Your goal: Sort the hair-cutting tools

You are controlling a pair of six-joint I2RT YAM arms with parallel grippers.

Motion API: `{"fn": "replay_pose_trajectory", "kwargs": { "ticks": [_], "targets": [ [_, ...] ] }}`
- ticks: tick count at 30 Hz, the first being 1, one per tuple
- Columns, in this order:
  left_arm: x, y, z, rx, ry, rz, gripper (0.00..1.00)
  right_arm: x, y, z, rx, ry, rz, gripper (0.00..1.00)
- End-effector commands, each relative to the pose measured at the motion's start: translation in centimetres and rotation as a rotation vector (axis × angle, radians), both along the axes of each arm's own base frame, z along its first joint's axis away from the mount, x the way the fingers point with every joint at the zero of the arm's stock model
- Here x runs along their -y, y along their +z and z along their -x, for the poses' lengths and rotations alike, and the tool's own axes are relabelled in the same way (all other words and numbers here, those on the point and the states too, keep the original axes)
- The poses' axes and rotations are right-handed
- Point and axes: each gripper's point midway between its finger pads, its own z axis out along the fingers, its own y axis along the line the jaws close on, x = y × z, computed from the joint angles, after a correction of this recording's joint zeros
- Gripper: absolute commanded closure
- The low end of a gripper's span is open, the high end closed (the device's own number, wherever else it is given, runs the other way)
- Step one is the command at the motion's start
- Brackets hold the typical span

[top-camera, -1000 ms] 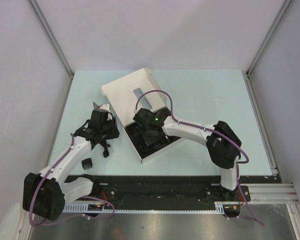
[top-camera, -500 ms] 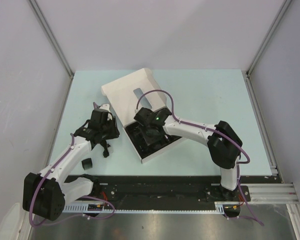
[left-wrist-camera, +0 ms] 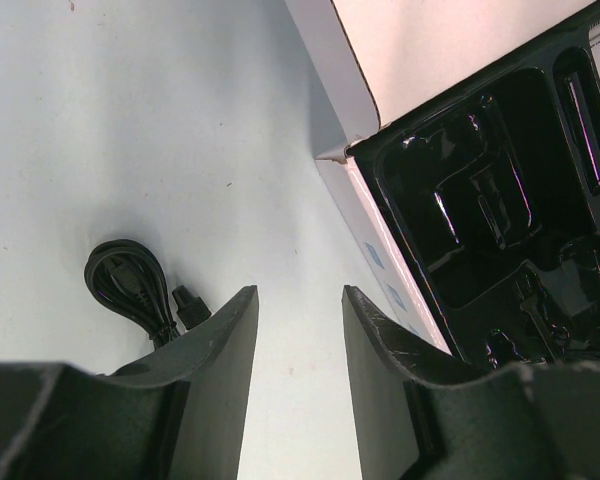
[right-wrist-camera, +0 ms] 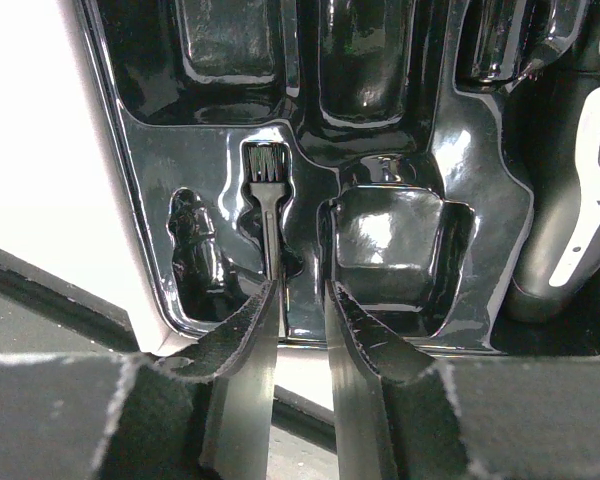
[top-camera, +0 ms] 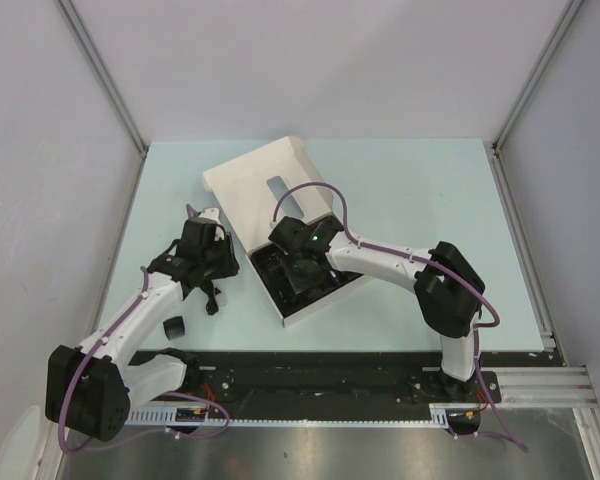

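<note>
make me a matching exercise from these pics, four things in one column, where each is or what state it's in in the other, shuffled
Column one:
1. brush
2. cable
3. clipper
4. left end effector

Column two:
A. coiled on the table, outside the box
B. open above the table, holding nothing
C. lying in a narrow slot of the black tray
D. in the black tray, dark body with a pale stripe

Pairs: 1-C, 2-A, 3-D, 4-B
</note>
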Motion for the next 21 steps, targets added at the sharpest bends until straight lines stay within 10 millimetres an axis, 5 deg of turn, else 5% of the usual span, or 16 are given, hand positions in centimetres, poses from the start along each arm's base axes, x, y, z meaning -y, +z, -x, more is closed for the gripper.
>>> {"fn": "replay_pose_trajectory", "kwargs": {
  "ticks": [1,21],
  "targets": [
    [-0.3,0.1,-0.2,0.006,-0.002,-0.021,0.55,0.1,0.6,0.4,-0.004,0.014,-0.011,0.7],
    [-0.3,0.1,-0.2,0.008,-0.003,-0.021,0.55,0.4,-1.1,1.4,-0.035,0.035,0.035,0.69]
  ]
}}
